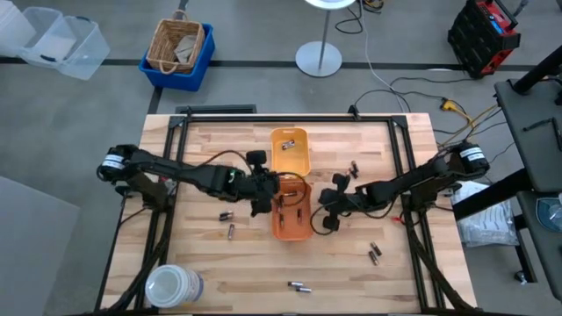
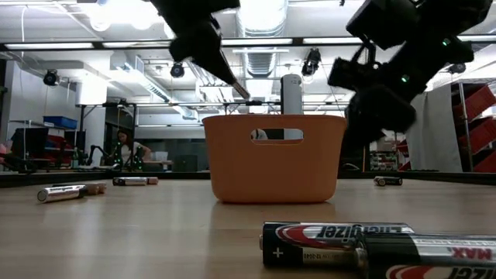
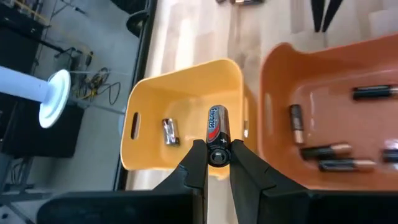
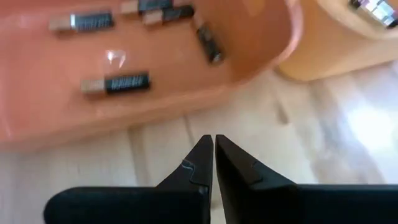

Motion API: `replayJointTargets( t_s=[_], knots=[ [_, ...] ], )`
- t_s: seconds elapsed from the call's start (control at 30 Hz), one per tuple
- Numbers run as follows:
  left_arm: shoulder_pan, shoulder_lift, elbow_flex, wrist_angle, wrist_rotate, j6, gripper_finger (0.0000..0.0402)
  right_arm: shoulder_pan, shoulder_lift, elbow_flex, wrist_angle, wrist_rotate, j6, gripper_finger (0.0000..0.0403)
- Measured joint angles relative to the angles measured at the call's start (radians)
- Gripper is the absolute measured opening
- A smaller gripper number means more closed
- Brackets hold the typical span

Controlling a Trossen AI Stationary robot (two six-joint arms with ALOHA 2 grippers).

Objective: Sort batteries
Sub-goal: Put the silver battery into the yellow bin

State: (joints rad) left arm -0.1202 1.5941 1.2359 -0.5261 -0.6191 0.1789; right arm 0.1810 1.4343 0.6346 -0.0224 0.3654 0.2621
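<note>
The orange tray (image 1: pixel 291 219) and the yellow tray (image 1: pixel 291 149) stand end to end mid-worktop (image 1: pixel 211 263), both arms flanking them. Loose batteries (image 1: pixel 226 216) dot the sides; a white container (image 1: pixel 172 286) blocks one corner.

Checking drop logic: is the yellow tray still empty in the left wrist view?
No, one battery already lies inside the yellow tray, while the left gripper holds another battery above it.

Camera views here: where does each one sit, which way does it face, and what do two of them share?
High view: overhead, straight down on the table; both arms show.
Low view: tabletop level, facing the orange tray; arms enter from above.
Left wrist view: past the left tool, shut on a battery over the yellow tray.
Right wrist view: right tool, shut, empty.
Both wrist views share the orange tray.
</note>
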Motion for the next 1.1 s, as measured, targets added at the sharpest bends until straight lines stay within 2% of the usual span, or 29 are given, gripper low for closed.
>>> replayJointTargets(
  t_s=[0.3, 0.5, 0.77, 0.93, 1.1],
  knots=[
    [0.205, 0.007, -0.056, 0.090, 0.163, 0.114, 0.0021, -0.018, -0.084, 0.000, -0.003, 0.001, -0.038, 0.0012],
    [0.334, 0.024, -0.067, 0.133, 0.357, 0.141, 0.0021, -0.018, -0.084, 0.000, -0.003, 0.001, -0.045, 0.0012],
    [0.379, 0.122, 0.004, 0.110, 0.370, 0.145, 0.0021, -0.023, -0.079, 0.000, -0.010, 0.001, -0.055, 0.0012],
    [0.379, 0.180, 0.054, 0.061, 0.370, 0.162, 0.0047, -0.027, -0.078, 0.000, -0.028, 0.001, -0.055, 0.0012],
    [0.379, 0.220, 0.077, 0.046, 0.370, 0.159, 0.0056, -0.027, -0.077, 0.000, -0.029, 0.001, -0.056, 0.0012]
  ],
)
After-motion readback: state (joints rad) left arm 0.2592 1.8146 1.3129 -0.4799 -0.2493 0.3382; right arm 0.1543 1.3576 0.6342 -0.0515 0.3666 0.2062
